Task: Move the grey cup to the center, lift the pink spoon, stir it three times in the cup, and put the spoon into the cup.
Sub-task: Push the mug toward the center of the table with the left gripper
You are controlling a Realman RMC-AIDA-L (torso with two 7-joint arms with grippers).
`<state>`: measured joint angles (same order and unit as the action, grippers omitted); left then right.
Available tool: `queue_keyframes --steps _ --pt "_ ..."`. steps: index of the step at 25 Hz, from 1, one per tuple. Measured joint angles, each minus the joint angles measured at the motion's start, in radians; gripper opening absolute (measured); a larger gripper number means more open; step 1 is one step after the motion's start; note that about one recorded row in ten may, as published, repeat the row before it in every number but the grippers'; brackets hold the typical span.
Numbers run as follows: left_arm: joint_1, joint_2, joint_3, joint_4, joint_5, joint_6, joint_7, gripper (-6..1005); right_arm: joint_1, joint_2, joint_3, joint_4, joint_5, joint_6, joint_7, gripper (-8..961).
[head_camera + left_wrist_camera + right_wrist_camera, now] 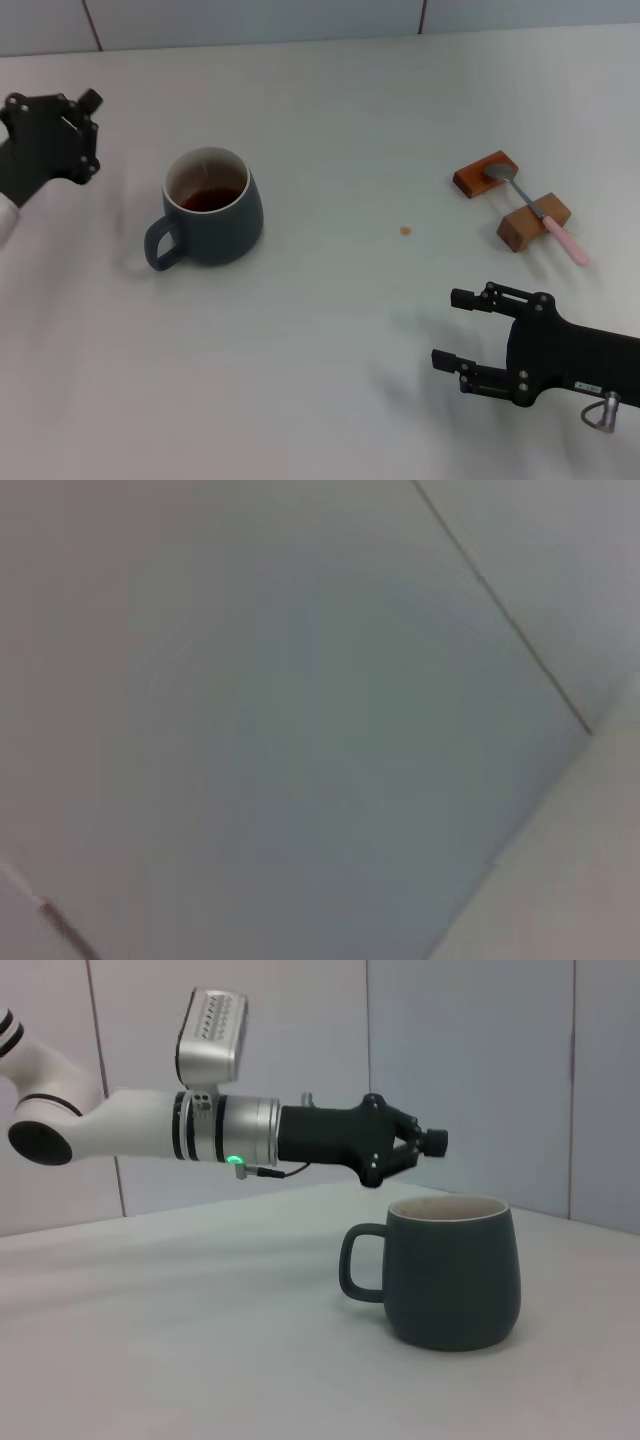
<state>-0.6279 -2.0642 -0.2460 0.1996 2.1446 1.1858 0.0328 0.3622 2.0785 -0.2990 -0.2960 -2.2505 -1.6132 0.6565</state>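
The grey cup (213, 205) stands at the left of the white table, its handle toward me and dark liquid inside; it also shows in the right wrist view (450, 1270). The pink spoon (545, 218) lies at the right across two brown wooden blocks, its metal bowl on the far block. My left gripper (55, 103) is shut and empty at the far left, beyond the cup and higher than its rim (425, 1142). My right gripper (450, 328) is open and empty near the front right, short of the spoon.
The two wooden blocks (485, 172) (533, 222) hold the spoon off the table. A small brown spot (405, 231) lies on the table between cup and spoon. A tiled wall (300, 20) runs along the back. The left wrist view shows only pale panels.
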Motion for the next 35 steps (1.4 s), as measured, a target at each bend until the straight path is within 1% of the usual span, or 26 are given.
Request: queue_keyframes --steps 4,10,15,17,21,27,35 --pt "-0.006 -0.003 0.079 -0.004 0.000 -0.043 0.019 1 0.002 0.000 0.000 0.000 0.001 0.000 0.000 733" --pt "-0.007 -0.003 0.133 -0.030 0.000 -0.084 0.016 1 0.006 0.000 0.000 -0.001 0.002 0.001 0.000 732" --pt "0.000 -0.004 0.217 -0.031 0.000 -0.113 -0.028 2 0.010 0.000 0.000 -0.002 0.002 0.003 0.000 731" --pt "0.003 -0.004 0.236 -0.031 0.000 -0.114 -0.061 2 0.011 0.000 0.000 -0.003 0.002 0.003 0.000 731" --pt "0.006 -0.004 0.244 -0.031 0.000 -0.116 -0.088 2 0.014 0.000 0.000 -0.003 0.002 0.004 0.001 732" --pt "0.002 -0.004 0.285 -0.032 0.000 -0.119 -0.148 3 0.021 0.000 0.000 -0.004 0.002 0.006 0.004 733" --pt "-0.014 -0.007 0.287 -0.083 0.001 -0.138 -0.186 4 0.020 0.000 0.002 -0.005 0.006 0.007 0.005 733"
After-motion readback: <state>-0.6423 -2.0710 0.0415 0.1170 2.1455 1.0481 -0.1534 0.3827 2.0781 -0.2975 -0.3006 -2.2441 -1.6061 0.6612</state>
